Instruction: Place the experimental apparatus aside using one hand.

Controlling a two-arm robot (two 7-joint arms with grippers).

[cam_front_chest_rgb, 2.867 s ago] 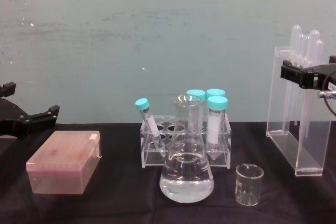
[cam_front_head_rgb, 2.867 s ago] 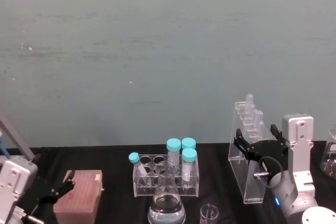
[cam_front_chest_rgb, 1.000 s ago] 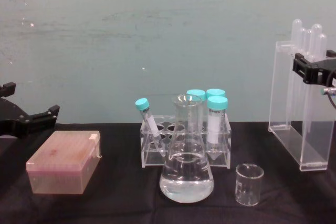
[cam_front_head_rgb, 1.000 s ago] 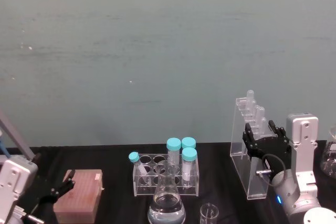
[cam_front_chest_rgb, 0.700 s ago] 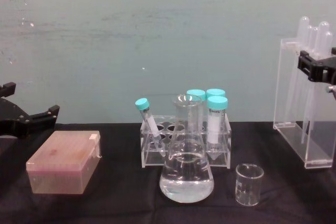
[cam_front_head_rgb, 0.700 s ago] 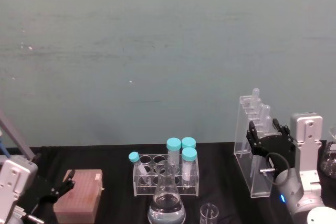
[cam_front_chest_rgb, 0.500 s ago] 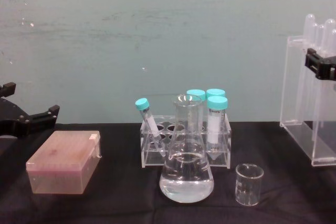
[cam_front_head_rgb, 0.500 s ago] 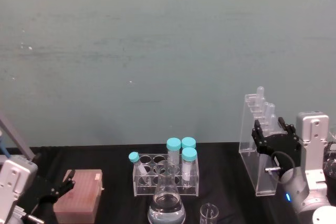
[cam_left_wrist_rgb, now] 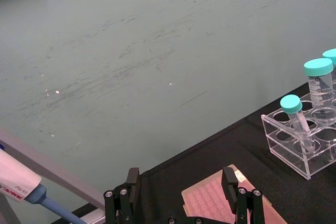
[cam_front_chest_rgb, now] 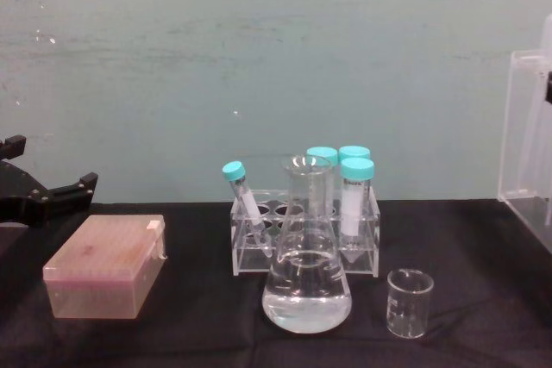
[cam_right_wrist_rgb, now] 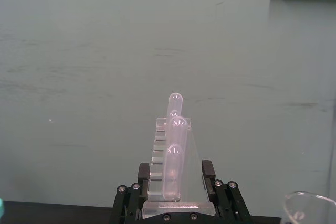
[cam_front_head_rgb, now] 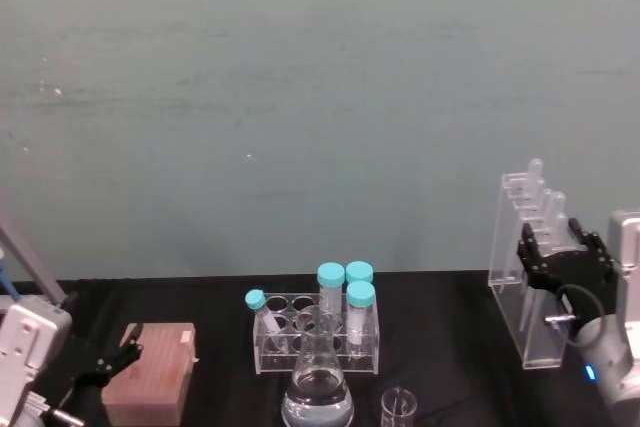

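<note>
Because its jaws pinch both sides of the acrylic rack (cam_front_head_rgb: 510, 247) high up, the right gripper (cam_right_wrist_rgb: 176, 179) holds the pipettes (cam_right_wrist_rgb: 175, 145) upright, out by the table's (cam_front_chest_rgb: 190, 333) right edge. The conical flask (cam_front_chest_rgb: 306, 286) and beaker (cam_front_chest_rgb: 407, 302) wait near the front edge's middle, well apart from it. The left gripper (cam_left_wrist_rgb: 181, 182) hangs wide open by the left edge.

A pink box (cam_front_chest_rgb: 105, 266) sits left of a rack (cam_front_chest_rgb: 257, 258) holding teal-capped tubes (cam_front_chest_rgb: 354, 204).

The left claw (cam_left_wrist_rgb: 181, 181) is black with silver screws (cam_left_wrist_rgb: 108, 194). The black right claw (cam_front_head_rgb: 560, 249) joins a white arm (cam_front_head_rgb: 628, 247).
</note>
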